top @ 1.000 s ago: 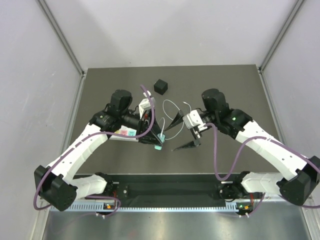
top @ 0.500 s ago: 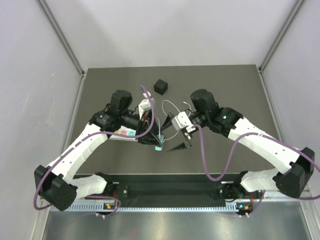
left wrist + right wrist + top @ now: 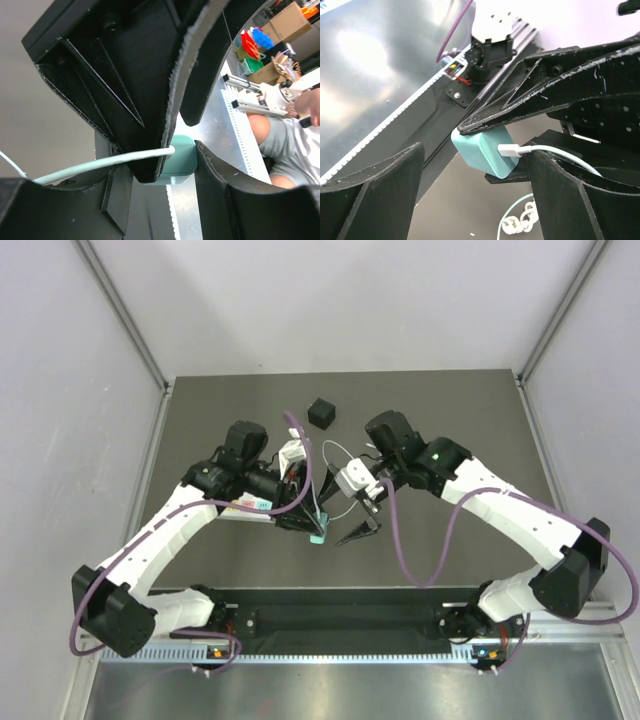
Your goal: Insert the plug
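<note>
- Your left fingers [image 3: 150,100] pinch the teal plug [image 3: 482,155], which looks light, rigid and smooth, near the power strip [image 3: 250,504].
- Your right fingers [image 3: 380,190] gape wide and empty; grip the plug's flat sides, not its limp cable [image 3: 555,152].

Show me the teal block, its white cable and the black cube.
teal block [image 3: 481,151]: right wrist view, side face.
white cable [image 3: 509,149]: right wrist view, connector at the block.
black cube [image 3: 320,412]: top view, its upper face.

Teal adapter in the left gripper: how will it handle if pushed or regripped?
Probably rigid and light: the teal adapter is a small, hard-looking block. Its smooth rounded shell may slip or pivot between the left gripper's narrow fingers. The white cable looks limp, so it likely tugs sideways more than it resists.
</note>
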